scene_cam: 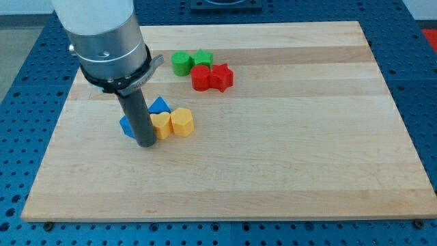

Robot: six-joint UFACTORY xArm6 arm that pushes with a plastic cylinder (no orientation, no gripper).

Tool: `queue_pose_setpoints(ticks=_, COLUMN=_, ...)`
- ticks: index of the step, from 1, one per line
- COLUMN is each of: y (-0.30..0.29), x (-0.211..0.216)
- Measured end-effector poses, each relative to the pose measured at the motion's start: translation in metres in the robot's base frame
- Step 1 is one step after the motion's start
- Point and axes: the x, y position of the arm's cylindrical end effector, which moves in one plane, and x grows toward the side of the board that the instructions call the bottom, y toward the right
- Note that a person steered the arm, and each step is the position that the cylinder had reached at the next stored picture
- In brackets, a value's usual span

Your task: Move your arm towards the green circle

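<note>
The green circle (181, 63) lies near the view's top, left of centre, touching a green star (202, 59) on its right. My tip (147, 143) rests on the board well below and left of the green circle. The tip stands against a yellow block (162, 125) and partly hides a blue block (127, 126) on its left. A blue triangle (159, 106) sits just above the yellow block, and a yellow hexagon (181, 121) lies to the right.
A red block (201, 77) and a red star (221, 76) lie just below the green pair. The wooden board (287, 150) rests on a blue perforated table (20, 137). The arm's grey body (109, 41) fills the view's top left.
</note>
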Motion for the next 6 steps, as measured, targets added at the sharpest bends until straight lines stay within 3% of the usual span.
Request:
queue_pose_setpoints(ticks=2, y=0.0, x=0.004)
queue_pose_setpoints(ticks=3, y=-0.007, x=0.025)
queue_pose_setpoints(ticks=5, y=-0.065, x=0.026)
queue_pose_setpoints(ticks=6, y=-0.106, x=0.005)
